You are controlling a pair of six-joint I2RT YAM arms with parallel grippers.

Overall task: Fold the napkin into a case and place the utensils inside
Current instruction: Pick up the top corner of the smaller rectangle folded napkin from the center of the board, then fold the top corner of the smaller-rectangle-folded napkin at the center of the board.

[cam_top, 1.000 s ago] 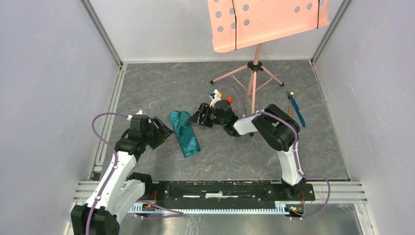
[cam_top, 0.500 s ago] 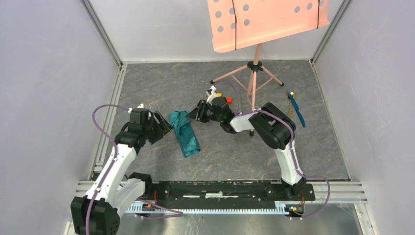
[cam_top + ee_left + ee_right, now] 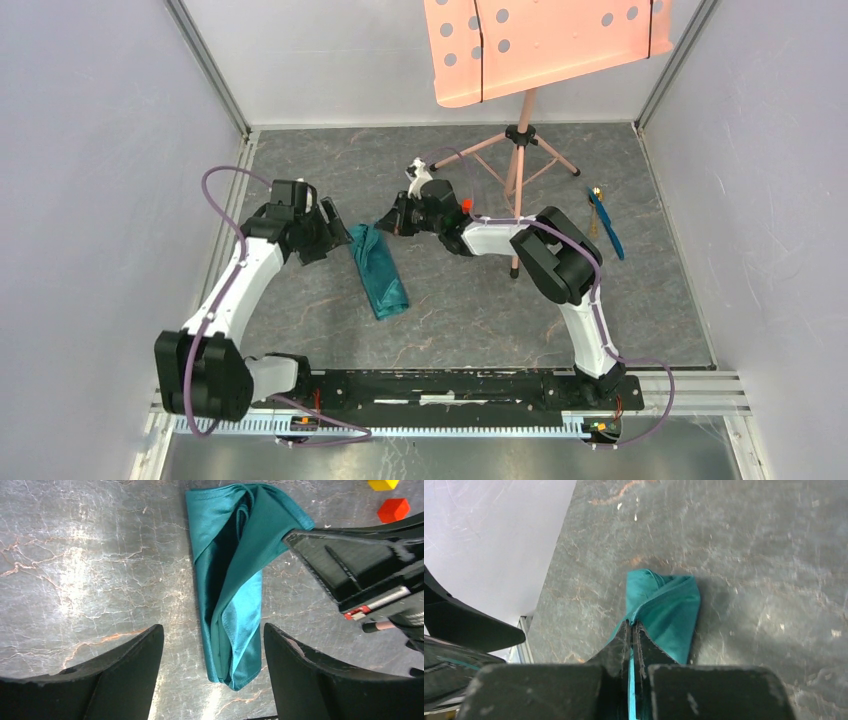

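Top view: I am seeing the napkin [image 3: 378,272] lying as a slim folded strip on the surface [image 3: 480,310], between the two arms. The utensils [image 3: 606,226] are lying outside it, well apart, near the right wall beyond the pink music stand [image 3: 520,130].
Left wrist view: the left gripper [image 3: 213,632] is standing wide open and holding nothing, its fingers flanking the strip's near end. Only here am I seeing a red cube [image 3: 393,510] and a yellow cube [image 3: 382,484] clearly.
Right wrist view: the right gripper [image 3: 632,630] is pinching a teal edge of the napkin, fingers closed tight. The other views are showing this grip too.
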